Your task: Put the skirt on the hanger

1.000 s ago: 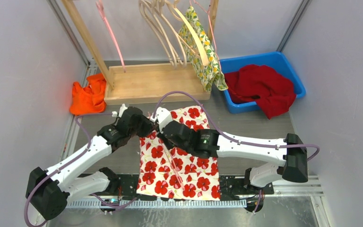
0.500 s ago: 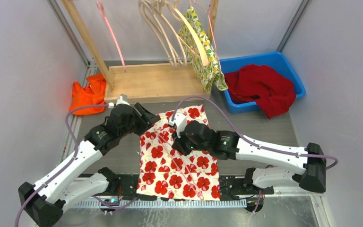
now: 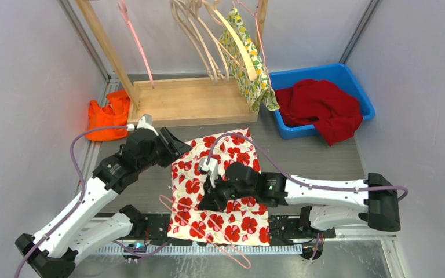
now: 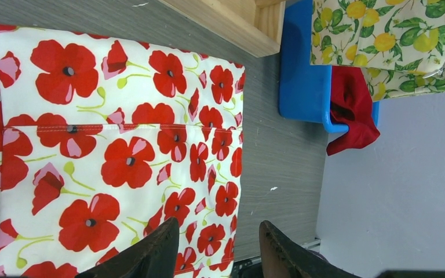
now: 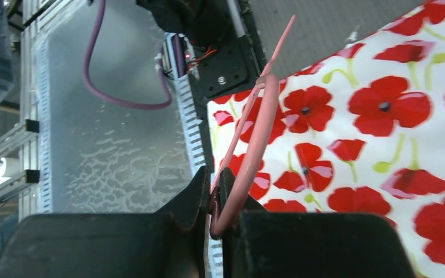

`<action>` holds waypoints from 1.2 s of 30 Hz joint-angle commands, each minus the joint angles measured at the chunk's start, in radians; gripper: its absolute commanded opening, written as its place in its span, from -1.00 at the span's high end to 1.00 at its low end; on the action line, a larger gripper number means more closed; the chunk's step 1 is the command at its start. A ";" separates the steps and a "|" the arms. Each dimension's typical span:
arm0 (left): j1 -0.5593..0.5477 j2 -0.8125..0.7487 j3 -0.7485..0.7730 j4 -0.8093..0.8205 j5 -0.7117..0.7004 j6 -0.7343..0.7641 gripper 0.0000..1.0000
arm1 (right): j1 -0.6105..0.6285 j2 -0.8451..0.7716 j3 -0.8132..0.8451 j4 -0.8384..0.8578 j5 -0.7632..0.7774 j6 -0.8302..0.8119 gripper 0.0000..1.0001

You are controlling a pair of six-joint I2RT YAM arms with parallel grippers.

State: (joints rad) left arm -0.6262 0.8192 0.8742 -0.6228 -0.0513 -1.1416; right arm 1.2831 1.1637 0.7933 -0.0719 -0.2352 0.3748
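Skirt (image 3: 236, 152) lies flat under both hands. The right gripper (image 5: 214, 194) is clamped on the thin pink hanger (image 5: 254, 139), whose frame hangs past the skirt's near edge. The left gripper (image 4: 214, 249) has its jaws parted and empty, well above the cloth.

Risks as I judge them:
- The wire could pivot in the pinch.
- With nothing pinning the skirt, the hanger could drag and bunch it.

Four garments, two kinds of hanger, one rack, one bin, two arms

Garments: one poppy skirt (image 4: 121, 145), one orange cloth (image 3: 107, 119), one red cloth (image 3: 321, 107), one lemon-print piece (image 3: 255, 81). Pink hangers come to at least two — one loose pink hanger (image 5: 254, 145), one hung pink hanger (image 3: 139, 46). The pale wooden hangers (image 3: 208, 46) overlap too much for a sure count — at least three. One wooden rack (image 3: 191, 101), one blue bin (image 3: 307, 70), a left arm (image 3: 92, 197) and a right arm (image 3: 324, 188).
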 commanded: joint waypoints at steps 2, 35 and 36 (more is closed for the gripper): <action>0.006 -0.028 0.017 -0.013 -0.006 0.022 -0.05 | 0.051 0.041 -0.054 0.268 -0.050 0.083 0.98; 0.005 0.018 0.017 0.008 0.001 0.029 -0.01 | 0.131 0.157 -0.336 0.567 0.144 0.162 0.98; 0.005 0.020 0.018 0.008 0.001 0.029 -0.01 | 0.132 0.148 -0.346 0.570 0.154 0.167 0.98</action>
State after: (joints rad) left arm -0.6262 0.8356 0.8738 -0.6479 -0.0513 -1.1389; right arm 1.4082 1.3334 0.4866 0.4896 -0.1661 0.5392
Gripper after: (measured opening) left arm 0.509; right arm 0.113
